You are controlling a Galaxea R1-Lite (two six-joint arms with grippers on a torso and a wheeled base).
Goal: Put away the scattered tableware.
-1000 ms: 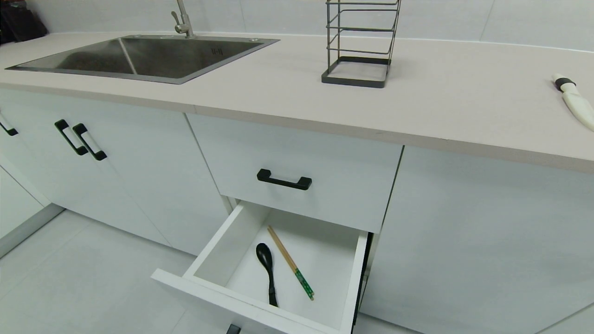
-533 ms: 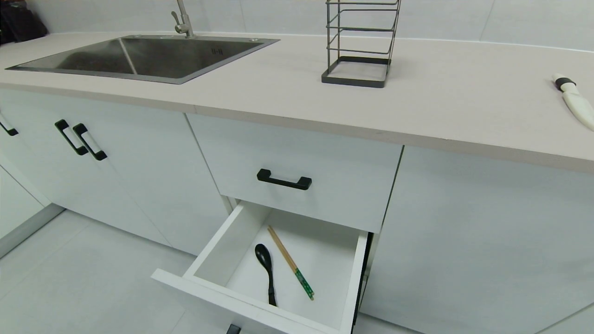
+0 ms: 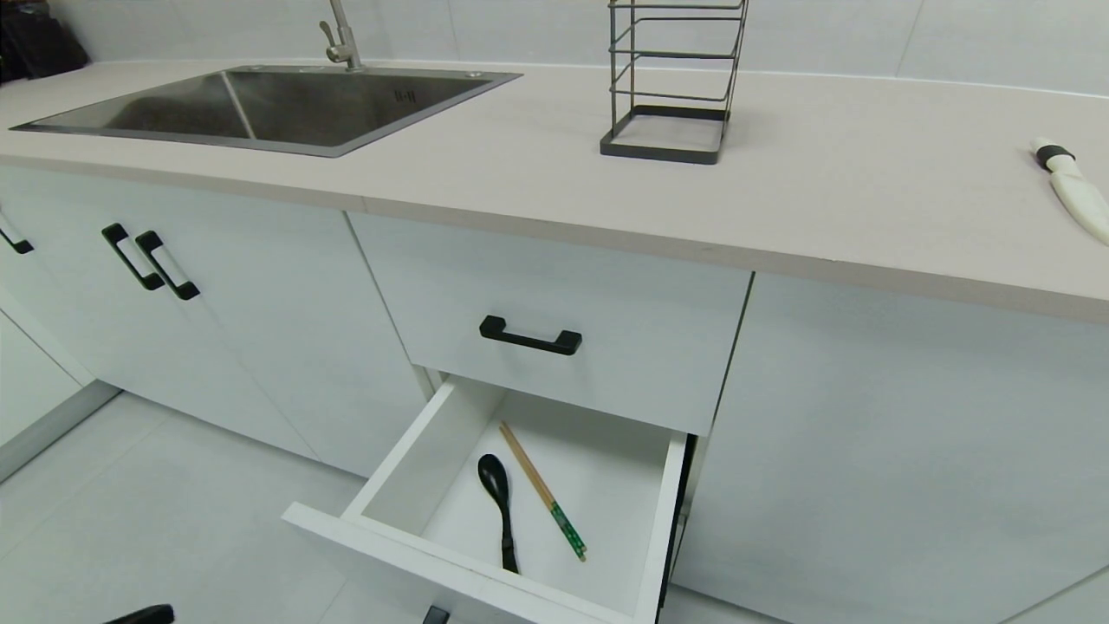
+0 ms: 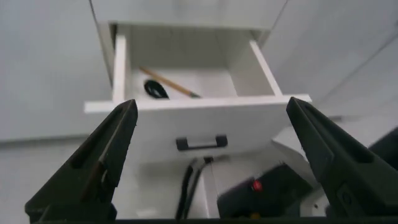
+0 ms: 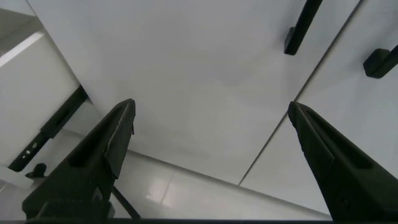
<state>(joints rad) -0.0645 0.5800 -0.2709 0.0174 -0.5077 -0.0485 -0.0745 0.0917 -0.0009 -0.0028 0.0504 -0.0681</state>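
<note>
Open drawer holds black spoon and chopsticks; left wrist view adds its front handle. Left gripper and right gripper (facing cabinet doors) both spread apart.

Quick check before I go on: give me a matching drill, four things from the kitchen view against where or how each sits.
Things:
1. black spoon
2. wire rack
3. upper drawer
4. white utensil

Places or states:
A. shut
B. inside the open lower drawer, beside the chopsticks
C. on the countertop, at its far right
D. on the countertop, to the right of the sink

Pairs: 1-B, 2-D, 3-A, 4-C
</note>
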